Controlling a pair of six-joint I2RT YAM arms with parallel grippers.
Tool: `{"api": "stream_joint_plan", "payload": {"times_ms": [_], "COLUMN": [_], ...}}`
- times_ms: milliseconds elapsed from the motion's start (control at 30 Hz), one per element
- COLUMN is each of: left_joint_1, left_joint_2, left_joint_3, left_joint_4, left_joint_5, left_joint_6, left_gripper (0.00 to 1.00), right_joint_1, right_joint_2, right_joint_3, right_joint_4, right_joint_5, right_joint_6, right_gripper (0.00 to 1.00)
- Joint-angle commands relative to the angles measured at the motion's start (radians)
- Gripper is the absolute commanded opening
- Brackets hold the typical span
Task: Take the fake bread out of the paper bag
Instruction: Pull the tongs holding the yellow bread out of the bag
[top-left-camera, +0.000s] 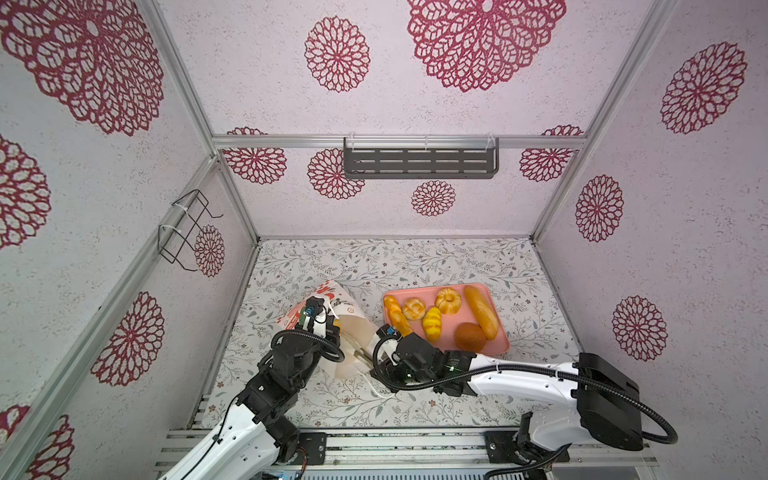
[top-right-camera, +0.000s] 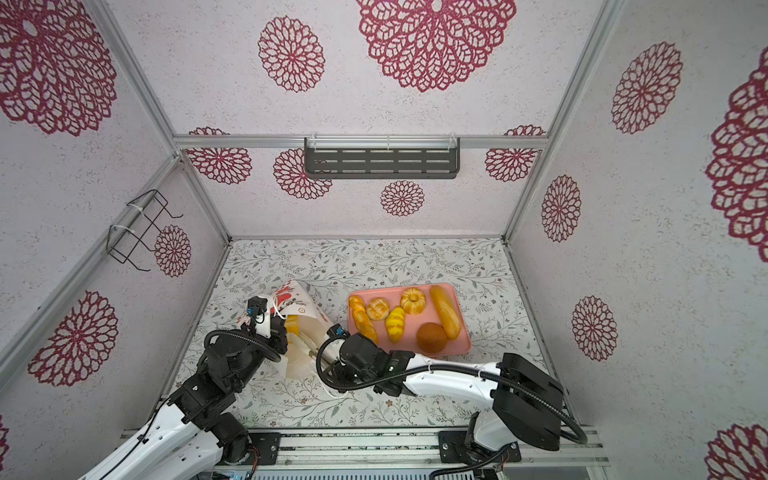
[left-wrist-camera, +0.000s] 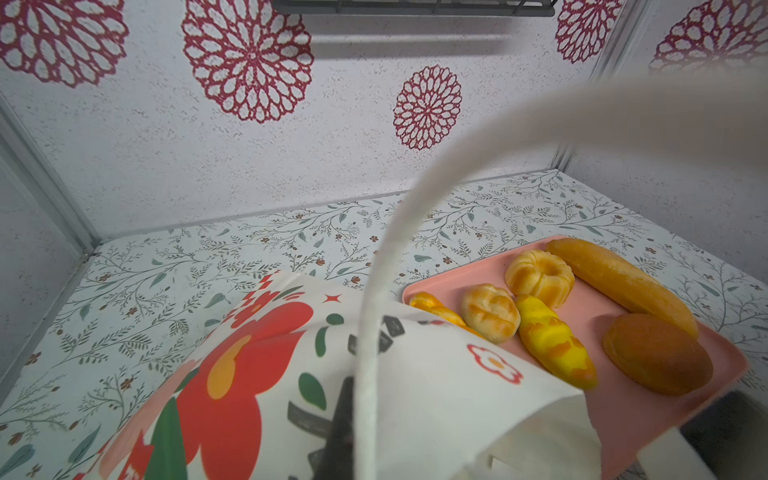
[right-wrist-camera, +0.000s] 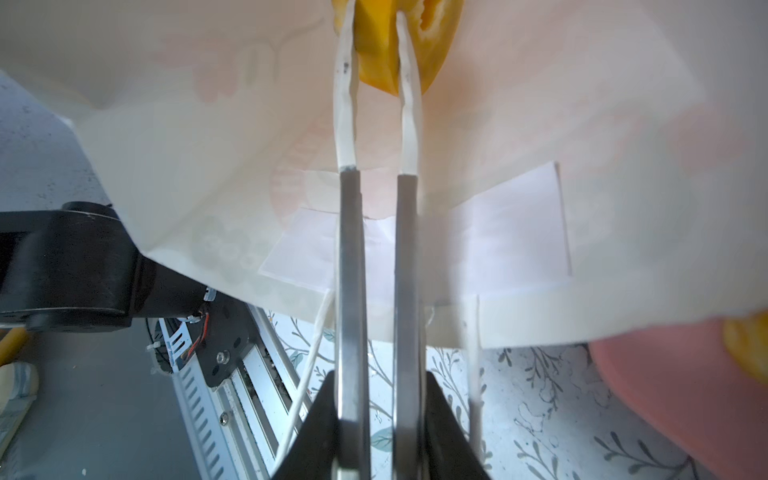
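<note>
The white paper bag (top-left-camera: 353, 320) (top-right-camera: 307, 309) with the red rose lies on its side, its mouth towards the near edge. My left gripper (left-wrist-camera: 347, 419) is shut on the bag's upper wall at the mouth, beside the cord handle (left-wrist-camera: 370, 332). The long tongs of my right gripper (right-wrist-camera: 376, 12) reach deep into the bag (right-wrist-camera: 166, 145), shut on a yellow-orange fake bread (right-wrist-camera: 376, 54) that also shows in a top view (top-right-camera: 292, 325). Several more fake breads, such as a long loaf (top-left-camera: 481, 311) and a ring bun (top-left-camera: 448, 300), lie on the pink tray (top-left-camera: 500, 347).
The pink tray (left-wrist-camera: 419, 289) sits right of the bag, almost touching it. A grey slotted shelf (top-left-camera: 420, 162) hangs on the back wall and a wire rack (top-left-camera: 187, 230) on the left wall. The bag's second cord handle (top-left-camera: 379, 387) trails on the table by my right wrist.
</note>
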Motion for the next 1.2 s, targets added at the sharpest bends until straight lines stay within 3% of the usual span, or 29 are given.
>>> {"api": "stream_joint_plan", "payload": {"times_ms": [0, 133, 400, 567, 833, 1167], "left_joint_1": [-0.002, -0.002, 0.005, 0.026, 0.043, 0.069], "left_joint_2": [-0.002, 0.025, 0.115, 0.220, 0.246, 0.194], "left_joint_3": [0.003, 0.027, 0.094, 0.258, 0.305, 0.250], "left_joint_4": [-0.012, -0.029, -0.039, -0.255, -0.330, -0.299], "left_joint_5": [-0.080, -0.209, -0.272, -0.353, -0.352, -0.277], "left_joint_6": [-0.033, -0.059, -0.135, -0.324, -0.442, -0.508], "left_gripper": [0.00, 0.00, 0.00, 0.00, 0.00, 0.00], "right_joint_1": [0.005, 0.007, 0.005, 0.004, 0.005, 0.004], "right_joint_2": [-0.080, -0.154, -0.375, -0.525, -0.755, -0.889], "right_joint_3": [0.015, 0.012, -0.014, -0.043, -0.023, 0.016], "right_joint_4": [0.007, -0.039, -0.145, -0.227, -0.457, -0.457], "right_joint_5": [0.009, -0.002, -0.003, 0.003, 0.082, 0.214], "right_joint_6": [0.009, 0.017, 0.067, 0.146, 0.204, 0.288], "right_gripper": [0.00, 0.00, 0.00, 0.00, 0.00, 0.00]}}
